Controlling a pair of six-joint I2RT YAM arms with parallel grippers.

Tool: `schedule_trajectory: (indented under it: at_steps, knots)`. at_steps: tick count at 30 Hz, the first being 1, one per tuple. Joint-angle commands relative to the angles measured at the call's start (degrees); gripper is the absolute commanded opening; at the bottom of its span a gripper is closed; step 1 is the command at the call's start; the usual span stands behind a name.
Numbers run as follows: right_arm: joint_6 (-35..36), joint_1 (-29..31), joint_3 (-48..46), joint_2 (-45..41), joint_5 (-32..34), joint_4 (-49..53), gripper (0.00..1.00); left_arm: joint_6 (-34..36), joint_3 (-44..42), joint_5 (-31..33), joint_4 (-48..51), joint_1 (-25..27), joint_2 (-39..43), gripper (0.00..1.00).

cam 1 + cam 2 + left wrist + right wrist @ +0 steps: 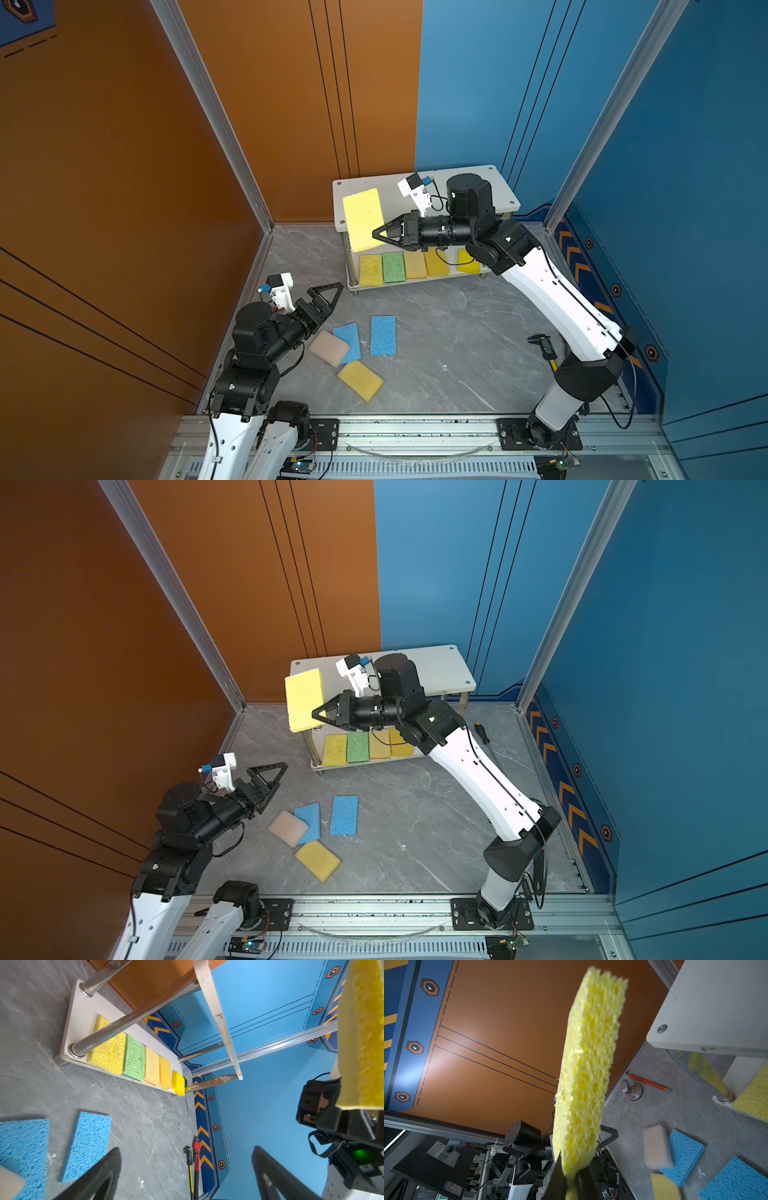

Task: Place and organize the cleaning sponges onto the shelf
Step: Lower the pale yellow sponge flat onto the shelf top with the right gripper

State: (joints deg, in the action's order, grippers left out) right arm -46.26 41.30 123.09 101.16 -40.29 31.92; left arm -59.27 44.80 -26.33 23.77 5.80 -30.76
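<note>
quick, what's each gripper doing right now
left gripper: open, holding nothing.
right gripper: closed on a yellow sponge, held on edge in the air beside the shelf.

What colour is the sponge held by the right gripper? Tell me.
Pale yellow; the sponge shows best in the right wrist view.

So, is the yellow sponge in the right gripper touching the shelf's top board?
Apart. The right wrist view shows orange wall and grey floor between the yellow sponge and the shelf's top board.
</note>
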Motion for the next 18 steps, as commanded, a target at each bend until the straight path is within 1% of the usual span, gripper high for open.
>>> schedule_trajectory:
  at_steps: [1, 4, 7, 10, 18]
  knots:
    - [0.8, -2.8, 9.3, 7.3, -0.3, 3.7, 0.10, 3.0, 1.4, 0.2, 4.1, -1.3, -0.5, 0.98]
    - [-1.4, -3.7, 18.2, 14.3, -1.4, 3.7, 0.09, 3.0, 1.0, -1.2, 4.1, -2.5, -1.0, 0.98]
    - [-2.5, -4.3, 23.0, 20.0, -2.2, 3.7, 0.09, 2.8, 0.9, -2.4, 4.4, -3.8, -1.1, 0.98]
    - [-3.2, -5.0, 23.7, 22.6, -1.3, 3.7, 0.09, 2.6, 0.8, -3.7, 4.8, -5.5, -1.6, 0.98]
    - [-3.4, -4.5, 26.6, 27.7, 0.3, 3.5, 0.09, 2.0, 0.8, -7.7, 5.1, -9.1, -2.5, 0.98]
